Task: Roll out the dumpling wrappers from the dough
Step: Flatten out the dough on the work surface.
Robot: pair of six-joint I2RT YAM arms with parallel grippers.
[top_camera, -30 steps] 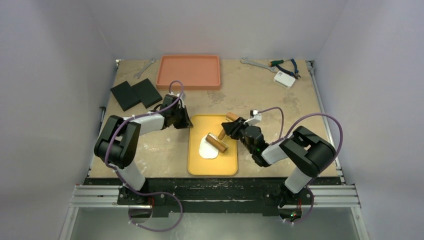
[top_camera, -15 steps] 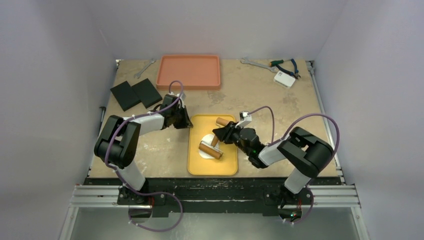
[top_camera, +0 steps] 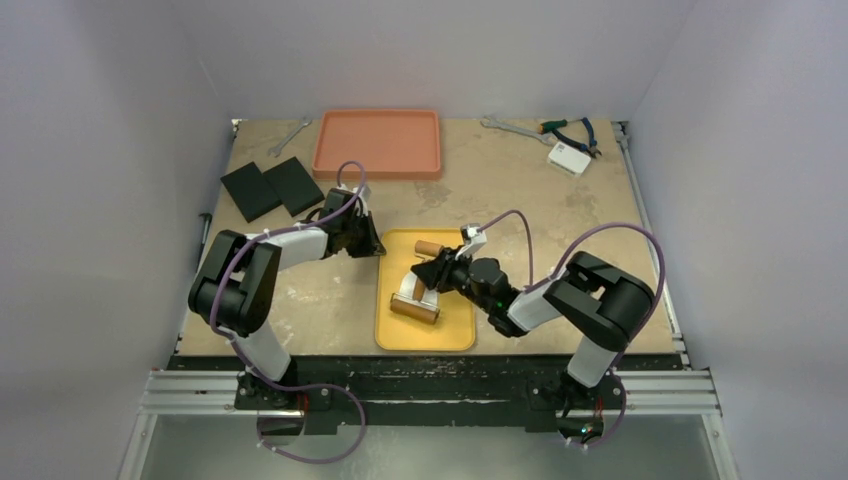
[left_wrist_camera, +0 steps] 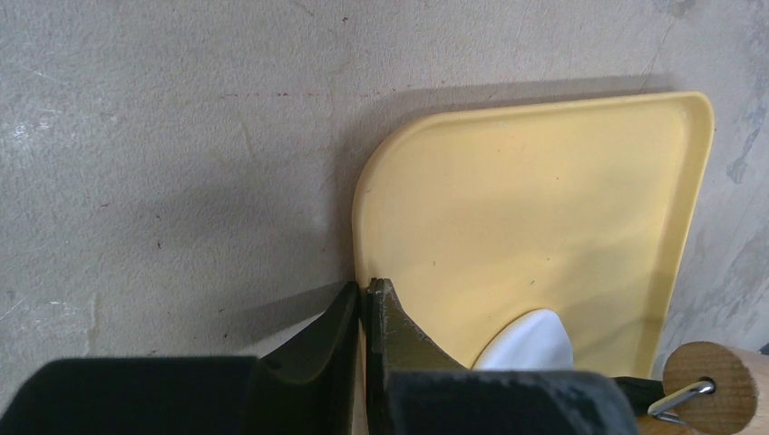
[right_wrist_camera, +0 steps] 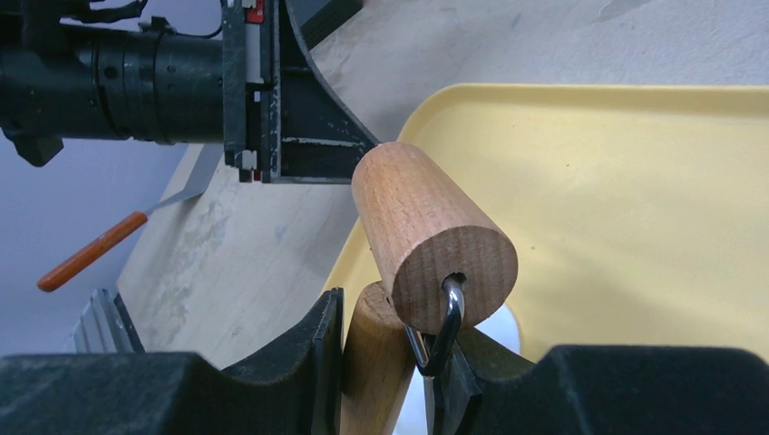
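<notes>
A yellow tray (top_camera: 452, 330) lies in the middle of the table. White dough (top_camera: 407, 287) lies flattened on it, mostly under a wooden roller (top_camera: 414, 309) with a second wooden barrel (top_camera: 429, 247) at its far end. No small round wrapper disc shows. My right gripper (top_camera: 440, 274) is shut on the roller's wooden handle (right_wrist_camera: 374, 358), with the barrel (right_wrist_camera: 426, 231) just ahead of the fingers. My left gripper (top_camera: 372, 243) is shut on the tray's left rim (left_wrist_camera: 361, 272); dough (left_wrist_camera: 530, 343) shows beside its fingers.
An orange tray (top_camera: 377, 143) stands at the back. Two black blocks (top_camera: 270, 187) lie back left by a wrench (top_camera: 288, 136). Another wrench (top_camera: 508, 125), pliers (top_camera: 572, 130) and a white box (top_camera: 568, 158) lie back right.
My right gripper has pushed the roller leftward and nearer across the dough, from the tray's right side toward its left. The left gripper has kept still on the tray rim.
</notes>
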